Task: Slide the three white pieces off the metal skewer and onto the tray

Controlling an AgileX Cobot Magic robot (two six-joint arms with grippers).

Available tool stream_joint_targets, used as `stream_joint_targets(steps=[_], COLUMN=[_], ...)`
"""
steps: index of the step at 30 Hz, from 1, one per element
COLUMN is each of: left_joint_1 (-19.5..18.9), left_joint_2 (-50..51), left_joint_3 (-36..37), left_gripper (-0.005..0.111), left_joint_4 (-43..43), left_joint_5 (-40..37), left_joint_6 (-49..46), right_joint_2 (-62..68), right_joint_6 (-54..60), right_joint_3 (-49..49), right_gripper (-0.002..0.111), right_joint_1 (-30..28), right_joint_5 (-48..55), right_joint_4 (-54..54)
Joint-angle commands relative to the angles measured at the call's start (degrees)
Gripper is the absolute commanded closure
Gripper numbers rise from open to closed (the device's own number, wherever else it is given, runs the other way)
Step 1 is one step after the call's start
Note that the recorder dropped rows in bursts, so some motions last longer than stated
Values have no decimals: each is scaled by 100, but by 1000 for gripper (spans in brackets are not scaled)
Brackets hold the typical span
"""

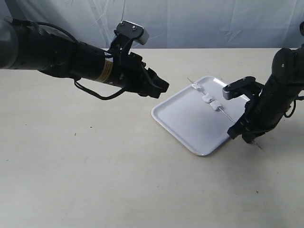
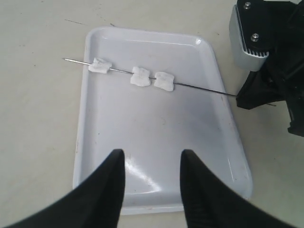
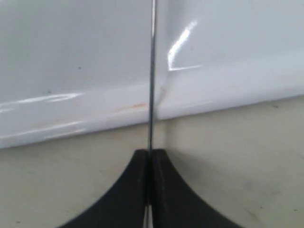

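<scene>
**Right gripper pinches the skewer across the tray; left gripper waits with jaws apart**

The thin, straight, grey metal skewer (image 1: 225, 115) runs slantwise over the right side of the flat, white, glossy, rounded-square plastic tray (image 1: 190, 118). The three small white, soft-looking chunks (image 1: 207, 99) are threaded on it above the tray's far part. One chunk sits near the far tip, and the other two sit just beside each other further along the rod. The far tip juts just past the tray's far rim. Whether the chunks touch the tray floor cannot be told.

The right gripper (image 1: 237, 130) holds the near end of the skewer, just outside the tray's right rim. In the right wrist view its black fingers (image 3: 137, 164) are pressed together on the rod (image 3: 151, 71), and the tray's low rim (image 3: 71, 57) lies just beyond them. The right arm comes in from the right edge of the scene and bends down toward the table.

The left gripper (image 1: 161, 88) hovers left of the tray, its arm stretched in from the far left and pointing right, toward the chunks. Its two black fingers (image 2: 111, 185) stand apart with nothing between them. Beyond them the left wrist view shows the tray (image 2: 152, 133), the skewer (image 2: 199, 87) and the chunks (image 2: 141, 77).

All this sits on a plain beige tabletop (image 1: 95, 180), with a pale cloth backdrop (image 1: 213, 23) at the far side. Nothing lies between the left gripper and the skewer.
</scene>
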State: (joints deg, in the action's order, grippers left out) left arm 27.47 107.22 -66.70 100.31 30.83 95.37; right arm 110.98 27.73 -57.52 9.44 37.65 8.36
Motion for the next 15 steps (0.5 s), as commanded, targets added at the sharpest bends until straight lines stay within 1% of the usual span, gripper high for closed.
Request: stream_joint_targets(steps=[1, 3, 5, 7, 9, 10, 13, 15], left_joint_1=[-83, -231, -400, -497, -460, -420, -261, -160], left_joint_2=[45, 45, 66, 188, 357, 477, 701, 834], left_joint_3=[-24, -24, -24, -24, -24, -24, -24, -24], left_gripper=[69, 69, 68, 64, 58, 56, 55, 55], left_joint_4=[-66, -452, -1109, -1790, -2290, -2607, -3237, -3655], left_joint_5=[103, 400, 810, 1275, 1523, 1800, 2219, 2216], left_joint_6=[646, 994, 1135, 1287, 1299, 1299, 1233, 1143], right_joint_2=[-136, -506, -988, -1430, -1823, -2116, -2607, -2994], right_joint_6=[376, 557, 557, 557, 471, 471, 471, 398], right_joint_3=[68, 165, 385, 603, 778, 925, 1183, 1365], right_gripper=[109, 109, 109, 109, 109, 109, 109, 109], right_joint_1=[-12, -12, -12, -25, -25, -25, -25, -25], right_joint_5=[267, 320, 245, 173, 417, 528, 404, 397], right_joint_4=[796, 1110, 1139, 1295, 1391, 1497, 1566, 1566])
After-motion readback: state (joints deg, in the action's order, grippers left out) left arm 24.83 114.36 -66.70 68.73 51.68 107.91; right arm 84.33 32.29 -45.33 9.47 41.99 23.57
